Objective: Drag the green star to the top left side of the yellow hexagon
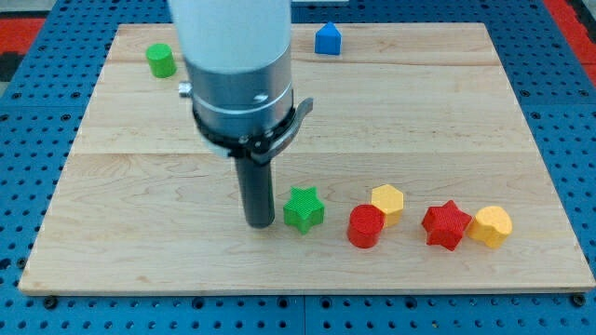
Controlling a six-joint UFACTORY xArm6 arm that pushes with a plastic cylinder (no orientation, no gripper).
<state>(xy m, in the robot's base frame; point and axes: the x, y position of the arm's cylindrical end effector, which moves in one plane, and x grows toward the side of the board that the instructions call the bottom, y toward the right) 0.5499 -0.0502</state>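
The green star (303, 208) lies on the wooden board (447, 112) near the view's bottom, just left of centre. My tip (259, 223) rests on the board close to the star's left side, a small gap apart. A yellow hexagon (387, 201) sits to the star's right, touching a red cylinder (365, 226) at its lower left. A yellow heart-shaped block (492, 225) lies further right, next to a red star (445, 224).
A green cylinder (161, 60) stands at the board's top left. A blue house-shaped block (327, 38) stands at the top centre. The arm's white and grey body (237, 74) hides part of the board's upper middle.
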